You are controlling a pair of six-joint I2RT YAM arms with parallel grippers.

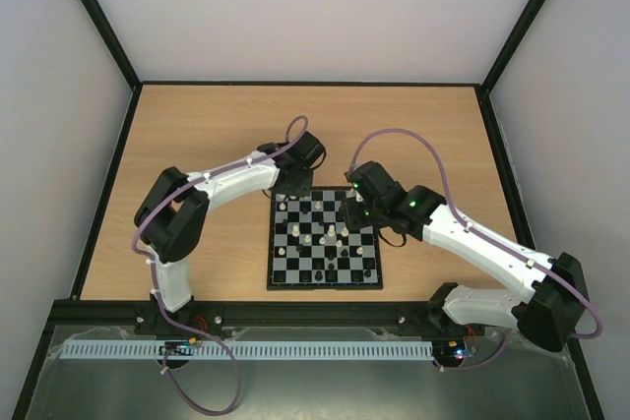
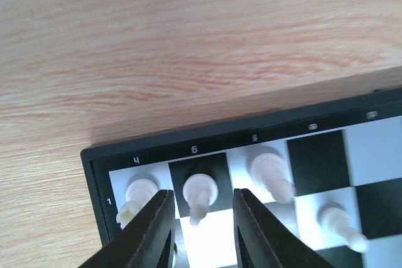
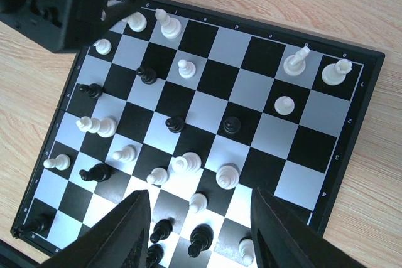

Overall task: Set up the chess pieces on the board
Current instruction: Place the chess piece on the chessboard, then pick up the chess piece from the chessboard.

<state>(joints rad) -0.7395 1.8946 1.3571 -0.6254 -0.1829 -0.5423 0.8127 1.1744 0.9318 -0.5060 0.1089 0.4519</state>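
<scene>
1. Left gripper (image 2: 202,196): its black fingers (image 2: 154,233) stand a little apart. There is a sliver of gap on each side of the small cream-white chess piece (image 2: 201,187) between them. Narrowly open, clamping nothing.
2. That piece stands upright on a black square in the edge row of the small black-and-pale chequered board (image 2: 163,145), second square from the corner. Its long axis is vertical, roughly in line with the fingers.
3. Tight quarters. A cream-white corner piece (image 2: 141,187) sits just beside one finger and is partly hidden by it. Another cream-white neighbour (image 2: 271,171) sits one square the other way.
4. Judgement: this is a placement step. The next move calls for a straight pull-away along the piece's axis, since sideways drift could topple a neighbour.
5. Right gripper (image 3: 200,194): fingers wide apart, holding nothing, hovering over the board's middle.
6. Beneath it lie mixed strays, e.g. a round black piece (image 3: 232,123) and a squat cream-white piece (image 3: 227,175). Many look to be off their starting rows, so setup seems far from done.
7. Overhead view: the left arm works the board's far-left corner, and the right gripper is nearer the central strays. The board rests on a light wooden table (image 2: 188,42).
</scene>
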